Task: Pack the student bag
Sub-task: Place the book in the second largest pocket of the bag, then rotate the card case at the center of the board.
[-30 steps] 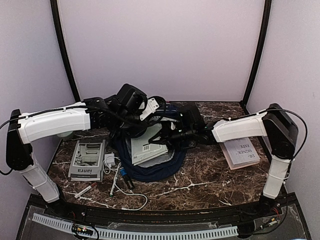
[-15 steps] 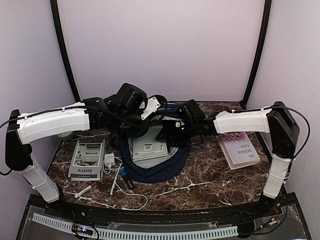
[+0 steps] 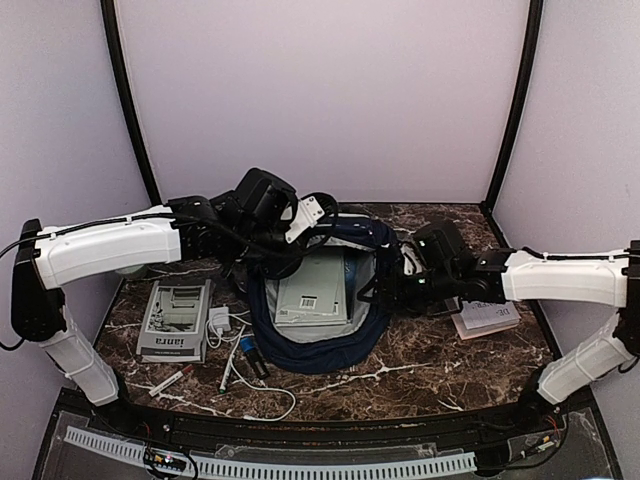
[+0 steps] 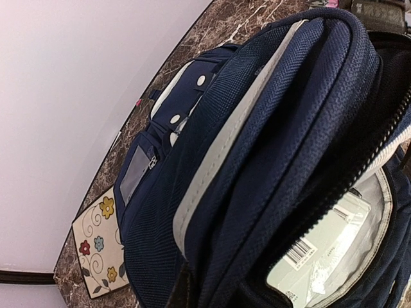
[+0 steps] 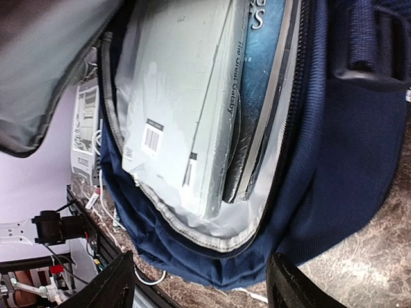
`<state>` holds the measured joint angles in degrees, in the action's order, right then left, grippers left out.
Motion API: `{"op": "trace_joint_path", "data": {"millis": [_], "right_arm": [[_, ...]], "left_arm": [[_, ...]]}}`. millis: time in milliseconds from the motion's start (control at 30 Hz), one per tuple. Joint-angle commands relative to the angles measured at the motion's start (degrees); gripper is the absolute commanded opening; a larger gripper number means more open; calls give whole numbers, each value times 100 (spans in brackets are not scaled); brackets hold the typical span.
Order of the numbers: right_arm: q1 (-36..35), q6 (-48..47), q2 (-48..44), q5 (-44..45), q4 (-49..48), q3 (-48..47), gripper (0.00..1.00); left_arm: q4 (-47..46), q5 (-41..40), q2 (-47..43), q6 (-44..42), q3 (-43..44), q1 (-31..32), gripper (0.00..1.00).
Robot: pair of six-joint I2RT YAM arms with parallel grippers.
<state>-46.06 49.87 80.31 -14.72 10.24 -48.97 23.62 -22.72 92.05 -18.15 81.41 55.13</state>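
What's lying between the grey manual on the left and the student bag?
Top view: a white charger and tangled cords lie between the manual and the student bag.

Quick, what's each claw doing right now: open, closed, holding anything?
Left claw: closed, holding up the bag by its flap.
Right claw: open, holding nothing.
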Motion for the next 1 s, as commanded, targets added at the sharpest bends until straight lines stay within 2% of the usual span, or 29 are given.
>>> {"op": "trace_joint_path", "data": {"millis": [0, 100, 233, 333, 367, 400, 500, 533, 633, 767, 967], "right_arm": [[33, 277, -645, 601, -497, 267, 70], [37, 278, -637, 1444, -75, 223, 71], [29, 30, -40, 1756, 84, -84, 72], [28, -145, 570, 1648, -19, -379, 69], [27, -240, 750, 1541, -22, -511, 65], [24, -339, 897, 1475, 10, -678, 55], [45, -573, 1053, 1614, 247, -895, 8], [83, -641, 1050, 1731, 348, -917, 0], [393, -841, 842, 1808, 565, -853, 0], [1124, -1244, 475, 1437, 624, -867, 0], [1769, -1940, 718, 482, 669, -1777, 0]], "left_arm": [[-278, 17, -172, 290, 328, -20, 0], [-344, 254, -175, 387, 319, -20, 0], [-325, 405, -174, 449, 374, -18, 0], [-276, 563, -238, 482, 382, -5, 0], [-260, 624, -268, 470, 368, 4, 0], [-253, 673, -307, 425, 323, 24, 0], [-301, 791, -483, 287, 130, 111, 0], [-298, 856, -524, 271, 90, 145, 0], [-252, 1184, -546, 312, 97, 266, 0], [-310, 1789, -339, 260, 473, 653, 0], [-112, 2224, 428, 218, 1828, 1239, 0]]}}
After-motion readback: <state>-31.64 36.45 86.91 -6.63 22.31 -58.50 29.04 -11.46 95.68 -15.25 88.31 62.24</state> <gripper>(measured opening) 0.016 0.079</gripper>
